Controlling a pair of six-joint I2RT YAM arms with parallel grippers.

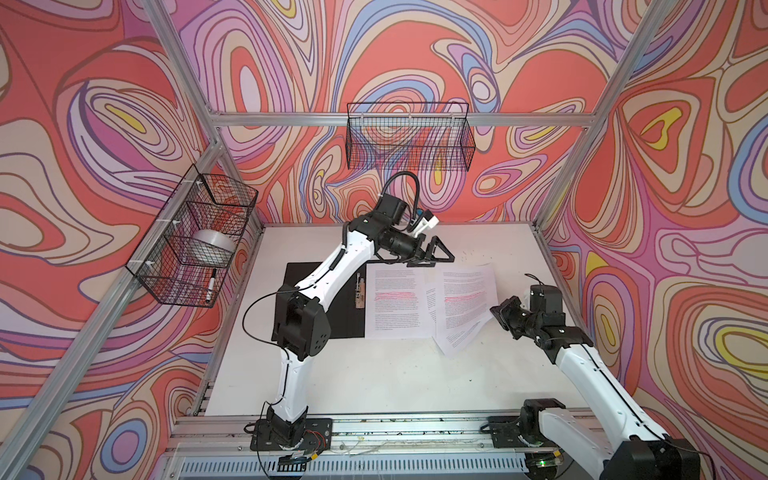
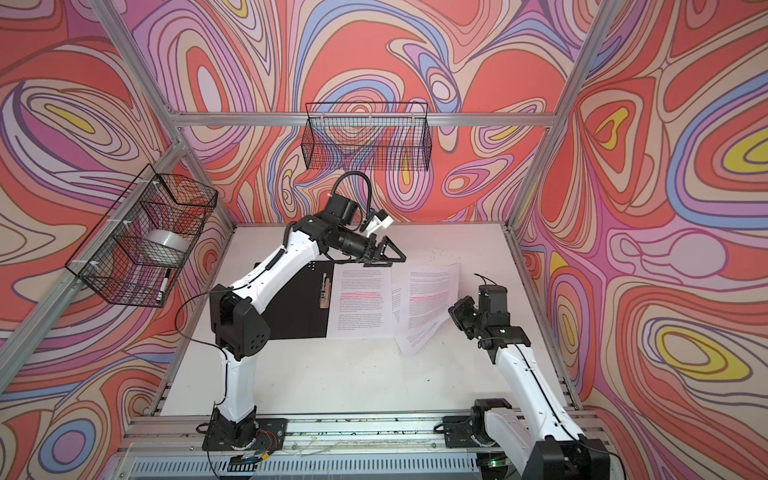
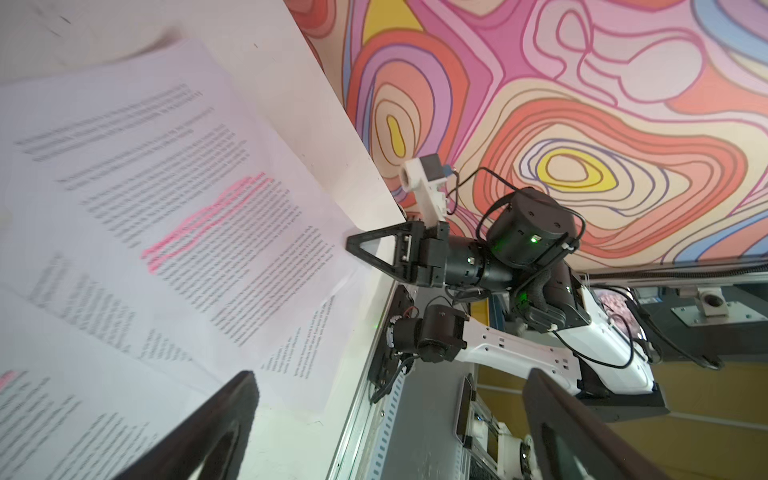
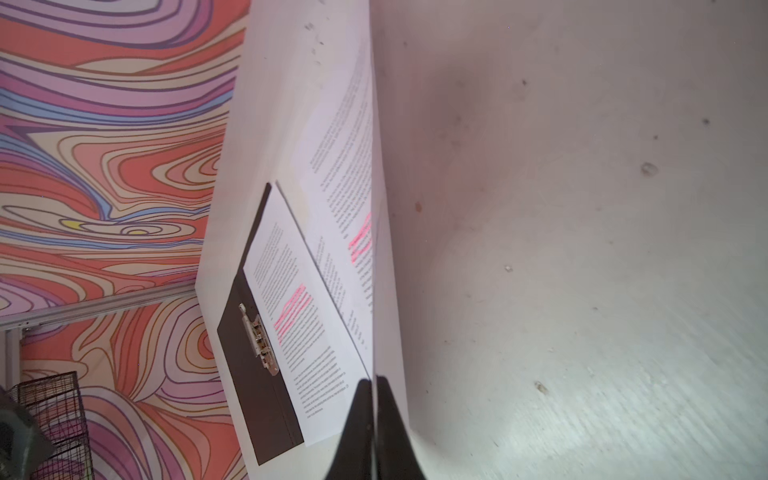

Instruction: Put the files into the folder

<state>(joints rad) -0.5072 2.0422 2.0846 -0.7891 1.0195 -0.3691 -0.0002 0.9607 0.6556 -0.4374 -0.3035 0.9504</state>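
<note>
White tabletop (image 1: 374, 374): right gripper (image 1: 496, 309) pinches shut on loose files' (image 1: 465, 299) edge just right of open folder (image 1: 349, 324), left gripper (image 1: 436, 253) gapes empty over its far edge; best drag sheets low and square, no creasing.

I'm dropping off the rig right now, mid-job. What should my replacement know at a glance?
The left gripper is open and empty, above the far edge of the filed sheet.
The right gripper is shut on the top loose sheet, whose edge is raised off the table.
The folder lies open, black side up.
Done: the filed sheet lies beside the clip.
Left: move over the top loose sheet and the lower sheets.
</note>
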